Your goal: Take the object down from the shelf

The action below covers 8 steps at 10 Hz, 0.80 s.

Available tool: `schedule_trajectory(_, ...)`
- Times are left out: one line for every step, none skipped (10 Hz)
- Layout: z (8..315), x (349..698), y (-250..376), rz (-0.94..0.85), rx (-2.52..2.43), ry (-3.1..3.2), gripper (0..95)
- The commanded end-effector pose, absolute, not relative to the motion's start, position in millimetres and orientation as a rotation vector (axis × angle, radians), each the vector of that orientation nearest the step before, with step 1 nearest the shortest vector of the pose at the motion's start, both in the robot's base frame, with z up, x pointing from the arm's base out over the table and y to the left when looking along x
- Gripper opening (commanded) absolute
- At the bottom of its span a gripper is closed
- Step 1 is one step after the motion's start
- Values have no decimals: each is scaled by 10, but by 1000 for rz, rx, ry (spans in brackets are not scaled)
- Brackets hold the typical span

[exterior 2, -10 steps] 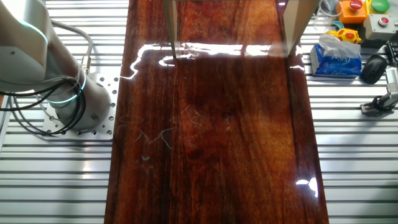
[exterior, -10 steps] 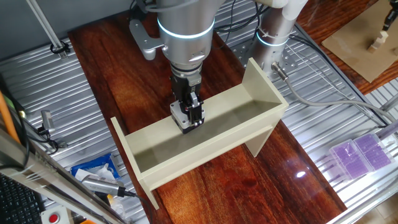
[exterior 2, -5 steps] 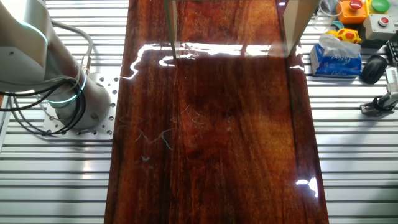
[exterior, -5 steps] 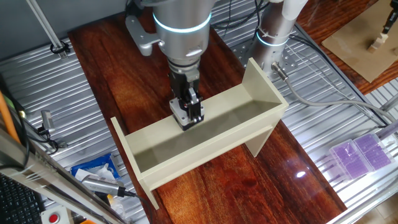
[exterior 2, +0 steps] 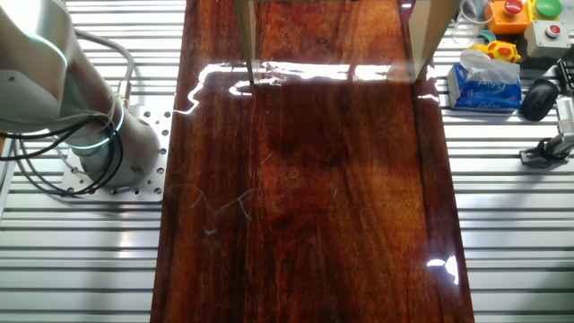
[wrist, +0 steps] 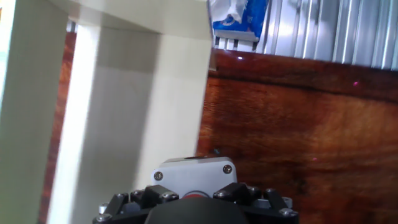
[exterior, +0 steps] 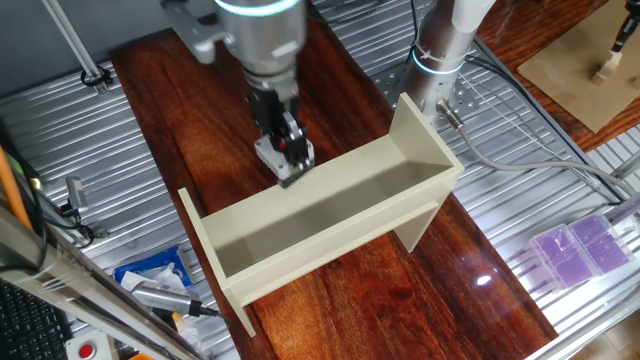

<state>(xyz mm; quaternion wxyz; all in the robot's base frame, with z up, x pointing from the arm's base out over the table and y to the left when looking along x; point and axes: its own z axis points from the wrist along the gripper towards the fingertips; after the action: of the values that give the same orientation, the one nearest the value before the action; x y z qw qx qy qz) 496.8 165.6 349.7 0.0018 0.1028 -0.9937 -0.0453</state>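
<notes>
The cream shelf (exterior: 330, 215) stands across the dark wooden table; the other fixed view shows only its two end panels (exterior 2: 247, 36), and the hand view shows it at the left (wrist: 124, 93). My gripper (exterior: 285, 160) is shut on the grey button box (exterior: 270, 153) and holds it in the air just above the shelf's far wall, outside the trough. In the hand view the box (wrist: 193, 171) sits between my black fingers (wrist: 149, 196), its red button partly showing, my gripper (wrist: 194, 198) closed around it. The trough is empty.
The arm's base (exterior: 440, 50) stands behind the shelf's right end. A blue tissue pack (exterior 2: 484, 85), button boxes (exterior 2: 547, 36) and a black mouse (exterior 2: 538, 97) lie on the metal bench beside the table. Purple cases (exterior: 580, 250) lie at the right.
My gripper has lifted the button box a little higher and moved it a little further back and slightly left.
</notes>
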Motion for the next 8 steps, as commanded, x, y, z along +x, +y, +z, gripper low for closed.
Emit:
schedule_trajectory(3534,5000,1588,-139,408,-3094,0)
schedule_trajectory(3534,5000,1588,-143,433,-3098,0)
schedule_trajectory(3534,5000,1588,-135,399,-3105,0)
schedule_trajectory(3534,5000,1588,-126,373,-3107,0)
schedule_trajectory(3534,5000,1588,-118,310,-3112,0)
schedule_trajectory(3534,5000,1588,-100,265,-3112,0)
schedule_trajectory(3534,5000,1588,-101,264,-3112,0)
schedule_trajectory(3534,5000,1588,-105,279,-3115,0)
